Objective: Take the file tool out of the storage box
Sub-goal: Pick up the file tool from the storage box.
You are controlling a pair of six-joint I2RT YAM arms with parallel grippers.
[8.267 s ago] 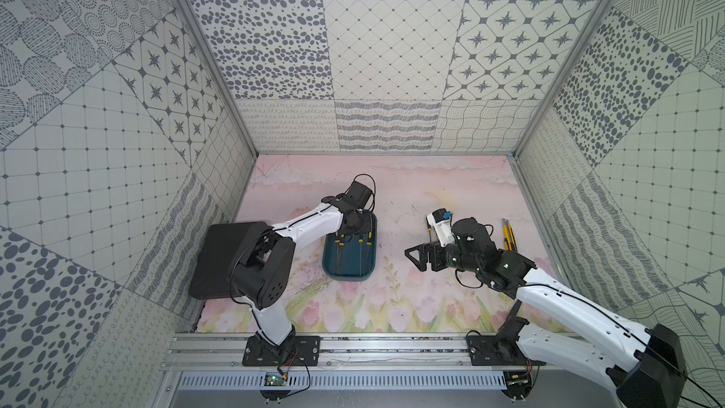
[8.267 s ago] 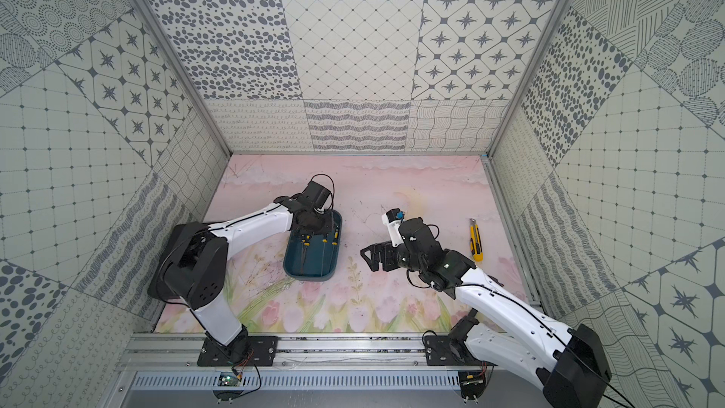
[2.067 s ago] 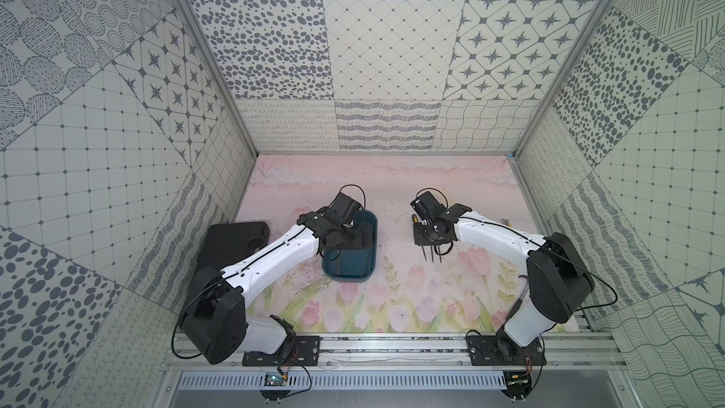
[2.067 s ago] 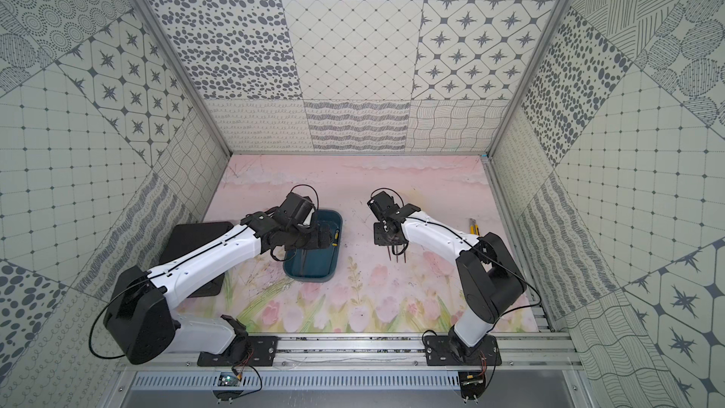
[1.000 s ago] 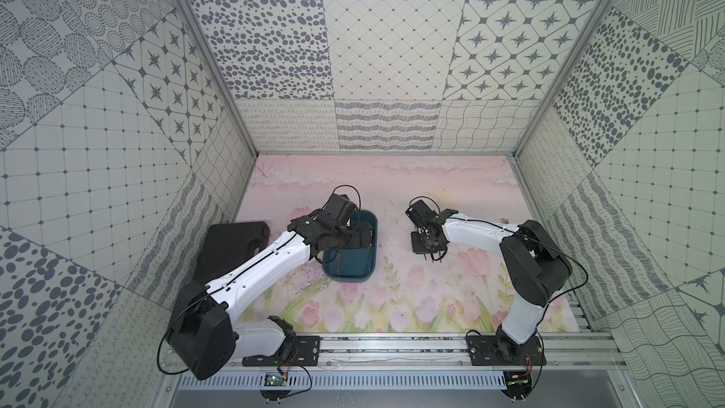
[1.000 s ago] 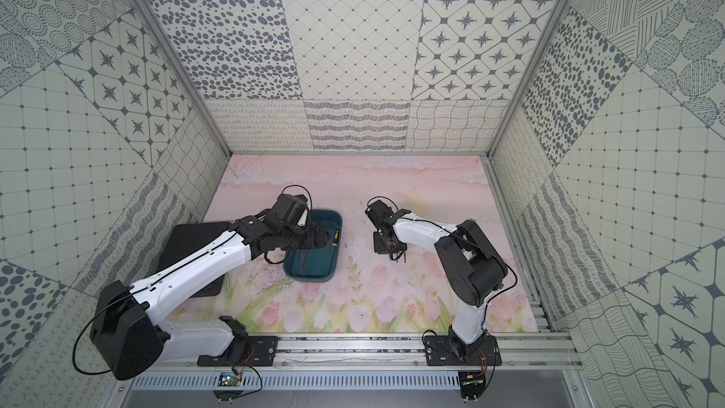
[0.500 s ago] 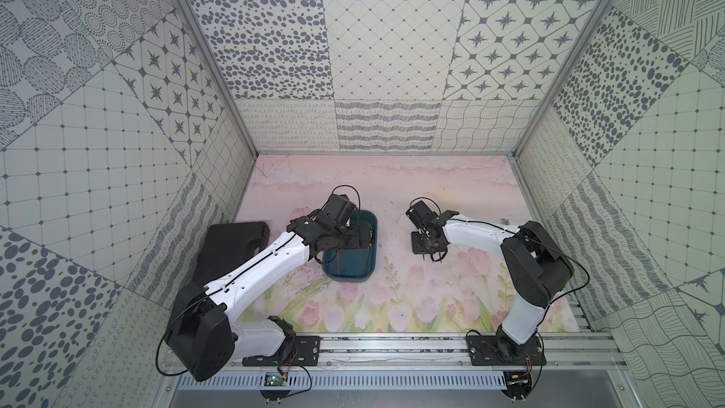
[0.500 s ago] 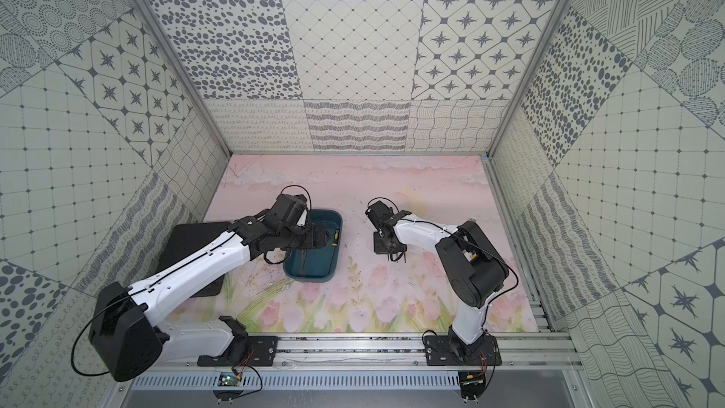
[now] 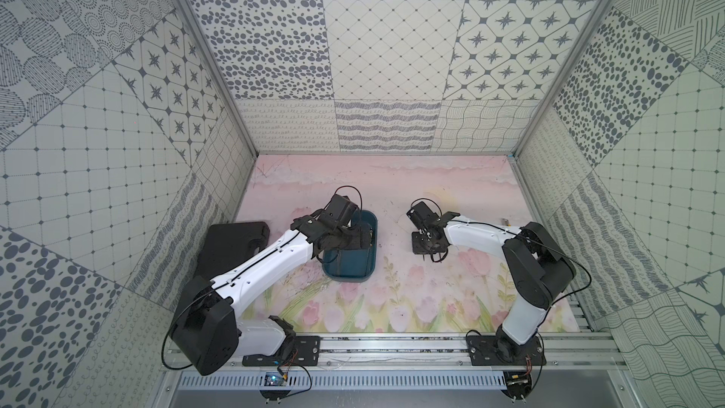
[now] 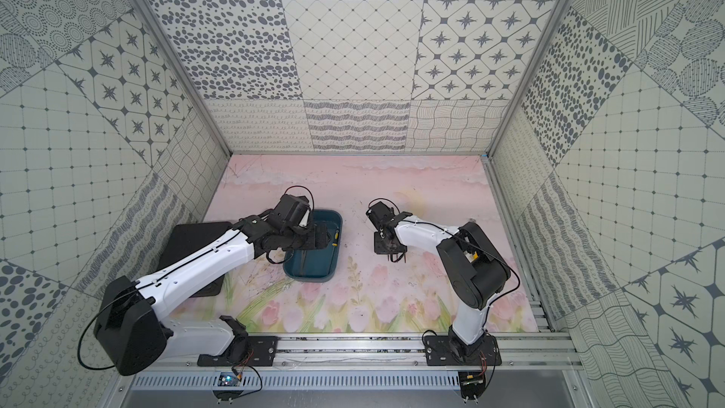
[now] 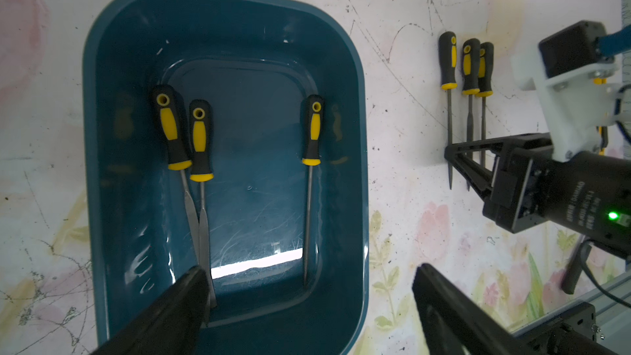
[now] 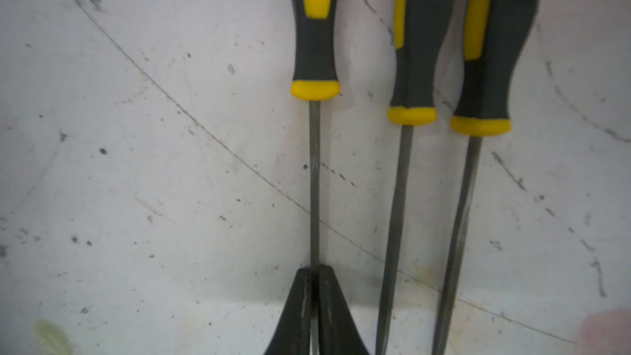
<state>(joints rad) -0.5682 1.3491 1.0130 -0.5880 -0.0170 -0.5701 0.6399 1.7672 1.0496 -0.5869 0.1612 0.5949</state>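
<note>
File (image 12: 314, 179) pinched by shaft in right hand (image 12: 314, 270) — handle pointing straight away.

Left gripper (image 9: 359, 239) hovers over the teal storage box (image 9: 347, 266), right gripper (image 9: 427, 249) sits low on the floral desk (image 9: 392, 190), black case (image 9: 231, 245) beside the left arm.

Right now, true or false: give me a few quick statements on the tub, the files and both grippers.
1. Three files lie in the teal tub. True.
2. The right gripper is open and empty. False: it is shut on the shaft of a file outside the tub.
3. The left gripper is open above the tub. True.
4. Only one file lies outside the tub. False: three loose files lie side by side on the mat.
</note>
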